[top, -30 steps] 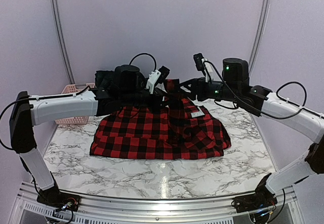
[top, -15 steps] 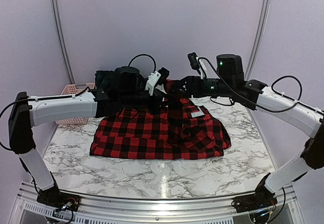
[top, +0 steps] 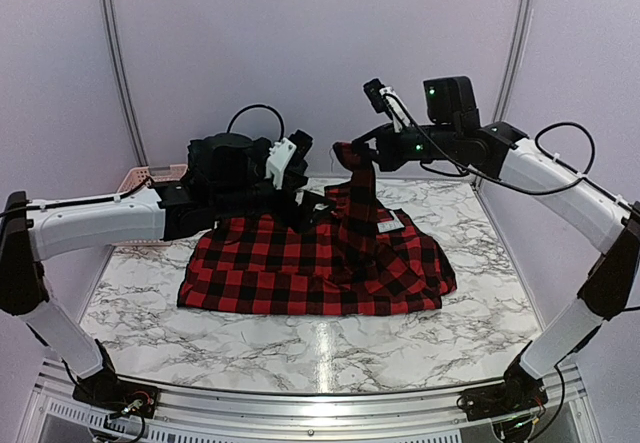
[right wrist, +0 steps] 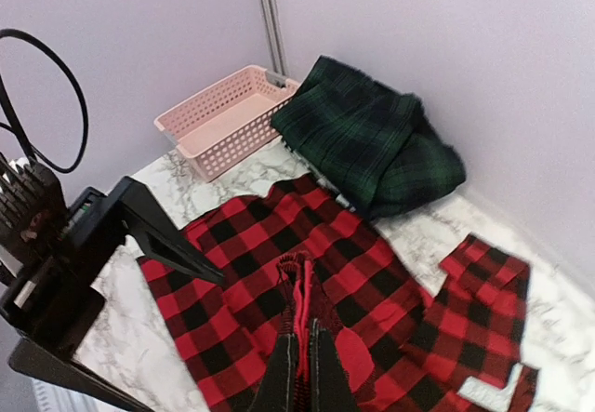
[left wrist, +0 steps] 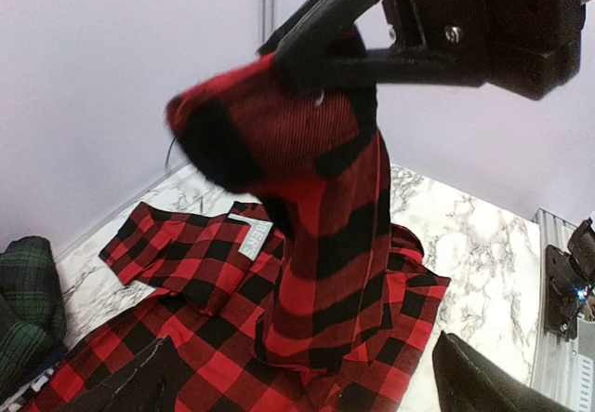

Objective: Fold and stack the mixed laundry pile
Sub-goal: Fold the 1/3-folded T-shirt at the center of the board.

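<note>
Over at the far left the pink basket (top: 150, 175) sits at the back edge of the counter (top: 300, 348), and the wrist views show a dark green plaid piece (right wrist: 372, 138) bunched just beside it, out of the way, I'd guess until its turn comes. Next along, the left fingers (top: 312, 206) hover high up beside the raised part of the red-and-black checked shirt (top: 320, 263), spread wide apart with nothing between them. The shirt lies across the middle of the counter, mostly flat, its front edge fairly straight, one sleeve angled out toward the back right with a pale label showing. To the right of centre the right fingers (top: 360, 166) are pinched together on a fold of the shirt's fabric and hold it up in a peak above the rest, so the cloth hangs down from them in a narrow tent. My reading is that the lift is there to carry that part over for a fold, with the open left fingers free to take a new hold. No folded stack shows, so the job looks early.
</note>
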### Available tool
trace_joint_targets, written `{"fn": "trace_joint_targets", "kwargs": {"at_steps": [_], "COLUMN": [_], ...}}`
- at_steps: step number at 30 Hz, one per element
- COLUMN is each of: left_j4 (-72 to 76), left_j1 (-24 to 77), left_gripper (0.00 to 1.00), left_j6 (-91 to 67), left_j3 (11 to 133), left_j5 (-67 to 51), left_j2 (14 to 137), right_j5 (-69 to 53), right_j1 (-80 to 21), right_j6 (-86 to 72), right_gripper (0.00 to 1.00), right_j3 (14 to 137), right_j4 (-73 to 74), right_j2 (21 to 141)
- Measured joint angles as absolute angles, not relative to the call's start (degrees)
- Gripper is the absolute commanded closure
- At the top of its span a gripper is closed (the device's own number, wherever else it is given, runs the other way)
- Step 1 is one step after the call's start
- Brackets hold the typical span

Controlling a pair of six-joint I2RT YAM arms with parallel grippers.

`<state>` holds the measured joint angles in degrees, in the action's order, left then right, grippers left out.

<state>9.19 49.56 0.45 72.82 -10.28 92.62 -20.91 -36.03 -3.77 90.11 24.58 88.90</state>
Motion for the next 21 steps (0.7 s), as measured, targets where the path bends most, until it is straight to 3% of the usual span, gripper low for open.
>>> {"fn": "trace_joint_targets", "kwargs": {"at_steps": [12,21], "left_j4": [9.1,9.6], "left_j1": [46.4,38.4], "left_gripper": [0.01,0.04], "left_j6": [-2.1,-10.1], "left_j3": [67.7,61.0], "left_j5": [1.3,-6.3], "left_j2": [86.5,87.5], "right_j5": [-17.7,-17.7], "right_j1": [-34.8,-34.6], "right_j6": [30.4,45.2], "right_gripper": [1.0,1.0], "right_j3": [92.3,92.3], "right_j4": [12.3,4.1], "right_j2": [89.9,97.3]}}
